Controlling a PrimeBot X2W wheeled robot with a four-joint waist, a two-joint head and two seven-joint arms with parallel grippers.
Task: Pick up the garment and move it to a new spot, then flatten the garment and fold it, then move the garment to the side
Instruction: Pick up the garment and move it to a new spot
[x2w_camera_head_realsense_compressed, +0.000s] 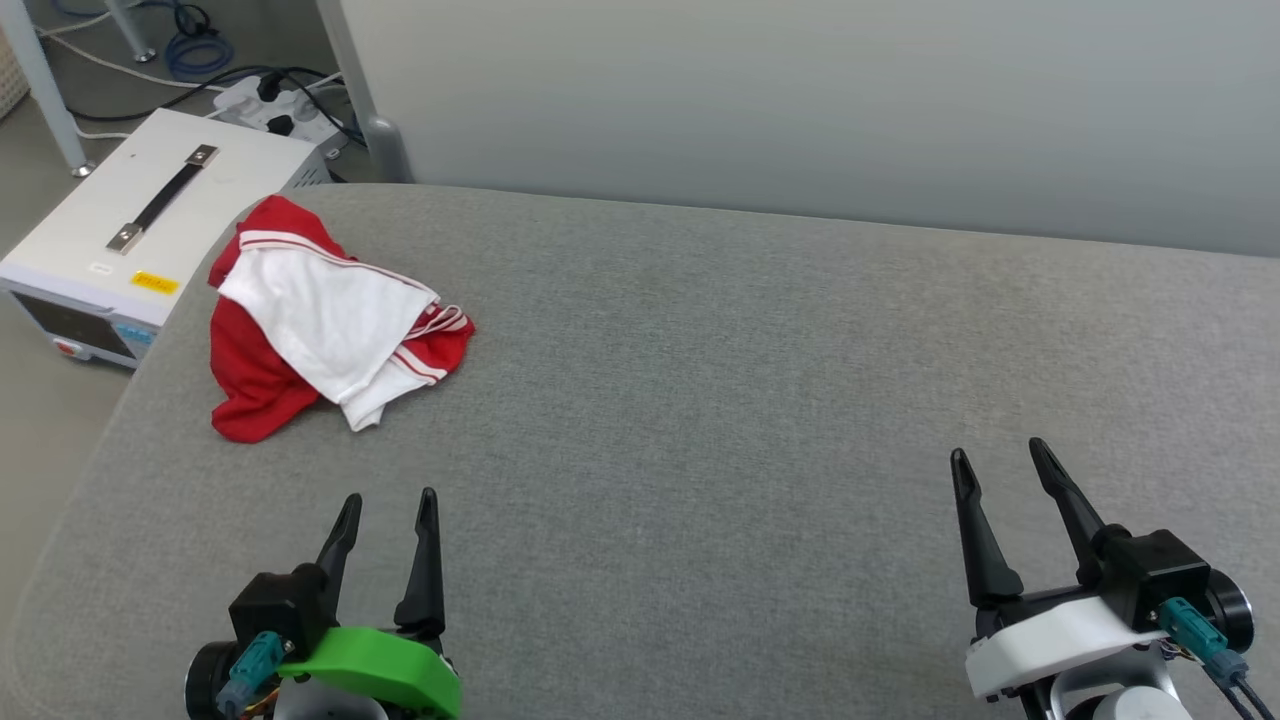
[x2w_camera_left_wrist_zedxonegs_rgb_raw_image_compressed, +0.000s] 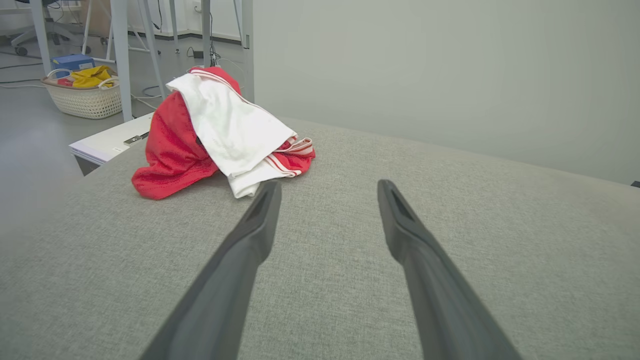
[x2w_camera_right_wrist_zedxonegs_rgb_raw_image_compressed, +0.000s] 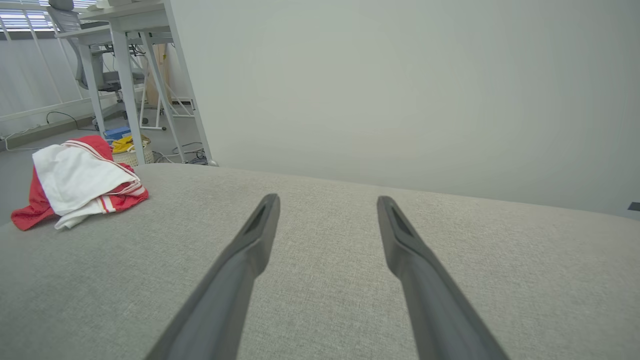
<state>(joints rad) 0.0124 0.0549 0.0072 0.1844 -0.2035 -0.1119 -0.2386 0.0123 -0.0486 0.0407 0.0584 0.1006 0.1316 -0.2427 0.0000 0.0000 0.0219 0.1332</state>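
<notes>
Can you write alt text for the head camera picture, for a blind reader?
A crumpled red and white garment lies at the far left of a grey fabric surface. The open left claw and open right claw sit at the near edge, both apart from it.

We are wearing a bright green curved shell (x2w_camera_head_realsense_compressed: 385, 668) on our left end effector (x2w_camera_head_realsense_compressed: 390, 495) and a white shell (x2w_camera_head_realsense_compressed: 1055, 635) on our right end effector (x2w_camera_head_realsense_compressed: 998, 448). Both are carrying two long, dark, tapering fingers (x2w_camera_head_realsense_compressed: 421, 570), a black block (x2w_camera_head_realsense_compressed: 1158, 575) and a teal connector (x2w_camera_head_realsense_compressed: 1195, 626) trailing thin cables (x2w_camera_head_realsense_compressed: 1238, 688).
</notes>
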